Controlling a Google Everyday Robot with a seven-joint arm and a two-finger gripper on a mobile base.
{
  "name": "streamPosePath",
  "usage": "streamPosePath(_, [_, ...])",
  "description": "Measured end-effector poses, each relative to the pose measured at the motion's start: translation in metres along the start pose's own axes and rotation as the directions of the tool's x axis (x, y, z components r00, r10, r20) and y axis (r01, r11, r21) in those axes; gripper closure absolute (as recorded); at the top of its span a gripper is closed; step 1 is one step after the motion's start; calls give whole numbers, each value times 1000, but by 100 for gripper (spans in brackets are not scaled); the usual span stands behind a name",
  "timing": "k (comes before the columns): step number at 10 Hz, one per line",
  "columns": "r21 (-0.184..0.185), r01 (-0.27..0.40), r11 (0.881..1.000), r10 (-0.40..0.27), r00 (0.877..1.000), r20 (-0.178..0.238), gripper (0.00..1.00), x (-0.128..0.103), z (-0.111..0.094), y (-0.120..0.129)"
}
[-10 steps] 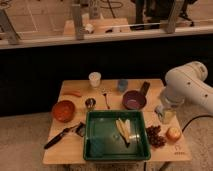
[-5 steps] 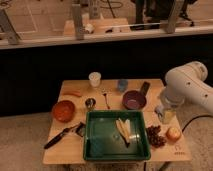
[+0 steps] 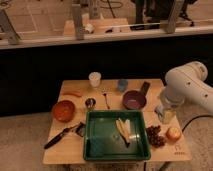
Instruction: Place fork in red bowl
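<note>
- One fork (image 3: 106, 98) lies on the table (image 3: 62, 152), between one metal cup (image 3: 90, 103) and one purple bowl (image 3: 134, 100).
- One red bowl (image 3: 64, 110) sits left, apart from it.
- One gripper (image 3: 165, 113) hangs at the right edge; its state cannot be told.

No text, label or number can be read anywhere. The tool (image 3: 164, 114) hangs over the bench (image 3: 70, 150), just right of the purple bowl (image 3: 134, 100).
</note>
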Motion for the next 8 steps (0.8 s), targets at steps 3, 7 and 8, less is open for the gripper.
streamPosePath(3, [38, 94, 995, -94, 995, 12, 20, -8, -1, -13])
streamPosePath(7, [151, 488, 860, -494, 869, 3, 20, -76, -16, -94])
streamPosePath(8, [162, 579, 799, -585, 811, -9, 20, -95, -18, -108])
